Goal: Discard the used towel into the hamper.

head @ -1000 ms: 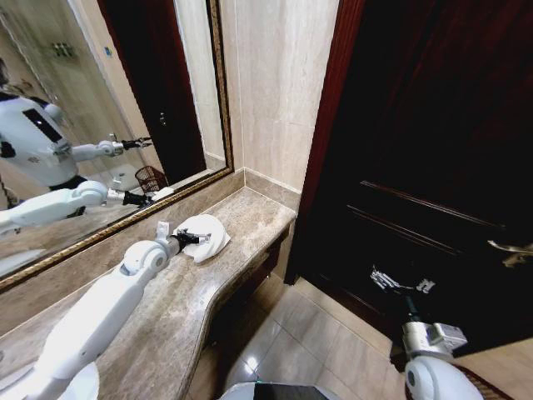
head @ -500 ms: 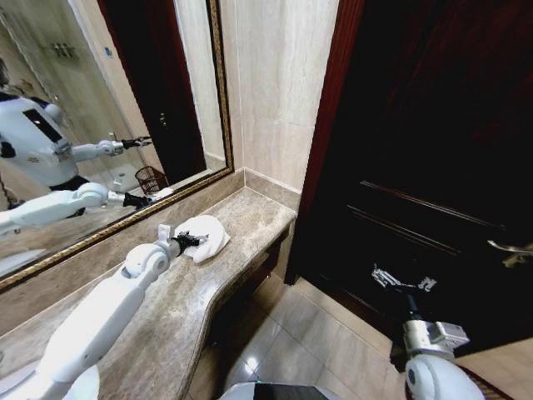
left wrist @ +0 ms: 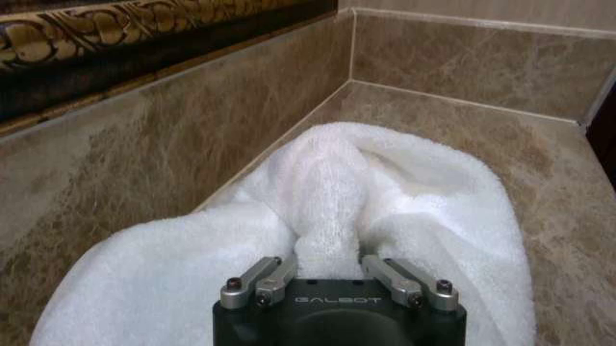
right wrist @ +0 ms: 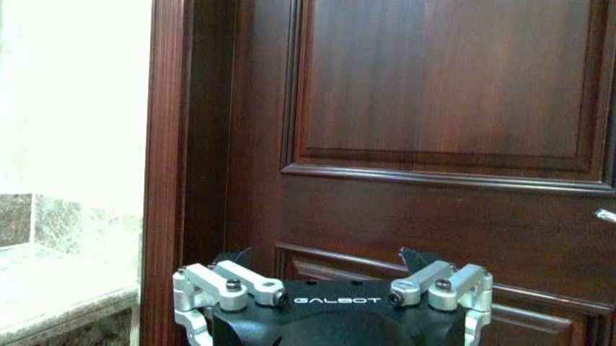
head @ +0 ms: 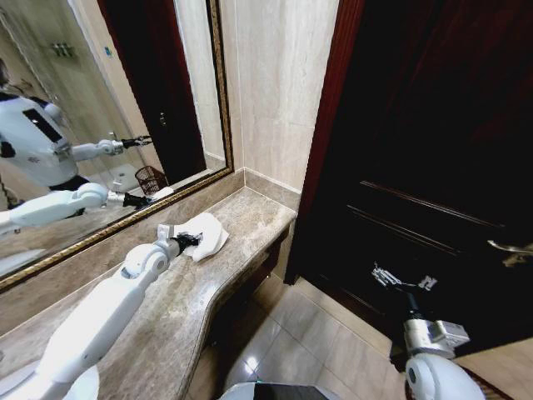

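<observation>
The white towel (head: pixel 211 229) lies crumpled on the marble counter (head: pixel 241 218) near the corner under the mirror. My left gripper (head: pixel 191 241) reaches into its near edge. In the left wrist view a ridge of the towel (left wrist: pixel 423 194) is pinched between the fingers of the left gripper (left wrist: pixel 327 254). The hamper (head: pixel 150 177) shows as a dark wire basket reflected in the mirror. My right gripper (head: pixel 403 282) hangs low in front of the dark wooden door, its fingers spread with nothing between them (right wrist: pixel 327 261).
A gold-framed mirror (head: pixel 218 100) runs along the counter's back wall. The dark wooden door (head: pixel 433 150) with a metal handle (head: pixel 510 247) stands to the right. Tiled floor (head: pixel 308 342) lies between counter and door.
The left gripper has barely moved along the counter, its fingers closing on the towel. The right arm has stayed where it was.
</observation>
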### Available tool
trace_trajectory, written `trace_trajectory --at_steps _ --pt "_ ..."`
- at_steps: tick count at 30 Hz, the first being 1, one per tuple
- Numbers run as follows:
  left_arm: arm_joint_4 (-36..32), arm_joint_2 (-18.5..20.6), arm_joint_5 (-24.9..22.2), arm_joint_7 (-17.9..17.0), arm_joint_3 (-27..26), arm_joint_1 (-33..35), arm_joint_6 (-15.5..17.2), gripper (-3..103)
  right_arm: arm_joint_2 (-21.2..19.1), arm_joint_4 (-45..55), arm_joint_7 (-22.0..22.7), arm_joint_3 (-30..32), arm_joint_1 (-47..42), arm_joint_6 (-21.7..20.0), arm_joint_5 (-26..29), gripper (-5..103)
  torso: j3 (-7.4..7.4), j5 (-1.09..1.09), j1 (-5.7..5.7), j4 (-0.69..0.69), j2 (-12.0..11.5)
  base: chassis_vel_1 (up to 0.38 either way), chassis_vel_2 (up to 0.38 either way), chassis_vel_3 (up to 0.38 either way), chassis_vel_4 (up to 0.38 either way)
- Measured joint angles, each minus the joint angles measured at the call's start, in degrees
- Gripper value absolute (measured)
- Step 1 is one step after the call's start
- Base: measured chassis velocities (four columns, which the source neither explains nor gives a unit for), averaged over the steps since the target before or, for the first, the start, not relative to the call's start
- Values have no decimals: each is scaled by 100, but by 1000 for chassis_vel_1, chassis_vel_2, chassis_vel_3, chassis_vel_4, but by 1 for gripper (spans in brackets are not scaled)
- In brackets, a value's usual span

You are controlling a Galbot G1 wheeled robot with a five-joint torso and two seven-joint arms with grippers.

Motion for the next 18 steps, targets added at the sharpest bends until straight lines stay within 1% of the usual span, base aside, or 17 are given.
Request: trace_trajectory --at_steps 2,3,5,6,7,9,10,11,12,14,16,17,18 --pt "-28 -4 3 -4 -30 33 -33 16 1 4 5 0 -8 0 0 100 0 -1 0 0 0 0 0 0 0" --pt "-67 -9 8 -10 -63 75 -74 14 3 14 7 0 -13 0 3 100 0 -1 0 -1 0 0 0 0 0" --pt "-191 -21 15 -12 -184 210 -284 11 5 42 19 1 -23 1 11 100 1 -2 0 0 0 0 0 0 0" --pt "-191 -21 15 -12 -184 210 -284 11 5 42 19 1 -23 1 11 100 1 -2 0 0 0 0 0 0 0" --pt "-321 -33 19 0 -339 378 -705 11 6 64 27 1 -29 1 16 100 1 -2 0 0 0 0 0 0 0" --pt "-502 -63 100 2 -554 604 -1219 11 9 97 33 -3 -33 -1 24 100 0 -1 0 0 0 0 0 0 0" --pt "-574 -74 137 -1 -624 677 -1332 11 10 104 35 -7 -33 -1 25 100 0 -1 0 0 0 0 0 0 0" --pt "-574 -74 137 -1 -624 677 -1332 11 10 104 35 -7 -33 -1 25 100 0 -1 0 0 0 0 0 0 0" --pt "-765 -100 216 -37 -782 848 -1540 11 11 119 36 -13 -34 -2 26 100 0 -1 0 0 0 0 0 0 0" --pt "-1146 -160 328 -138 -1054 1146 -1774 11 15 154 38 -27 -38 -4 40 100 0 2 0 1 0 0 0 0 0" --pt "-1234 -176 350 -161 -1108 1210 -1802 11 16 167 41 -29 -41 -6 49 100 0 2 0 1 0 0 0 0 0" --pt "-1570 -240 430 -261 -1339 1465 -1872 11 17 215 80 -32 -59 -34 77 100 -1 0 0 0 0 0 0 0 0" --pt "-1790 -280 456 -287 -1485 1619 -1886 11 15 250 116 -32 -74 -65 108 100 -1 1 0 0 0 0 0 0 0"
